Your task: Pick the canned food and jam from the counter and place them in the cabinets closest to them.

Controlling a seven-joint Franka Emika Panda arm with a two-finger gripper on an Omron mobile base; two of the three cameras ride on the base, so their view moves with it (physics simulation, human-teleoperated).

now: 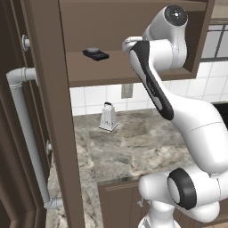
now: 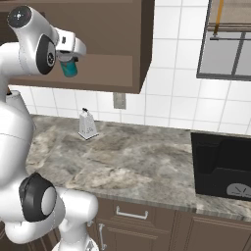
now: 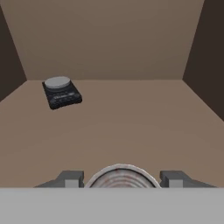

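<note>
The canned food [image 2: 69,67] was gripped by the closed end effector [image 3: 121,177] at the cabinets' [image 2: 108,73] open shelf; placing was in hand. Lowering onto the shelf and release were judged next.

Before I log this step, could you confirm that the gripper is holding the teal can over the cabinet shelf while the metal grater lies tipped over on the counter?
One detail is wrong: the metal grater stands upright on the counter, as the right base view shows. The gripper does hold the teal can over the cabinet shelf.
</note>
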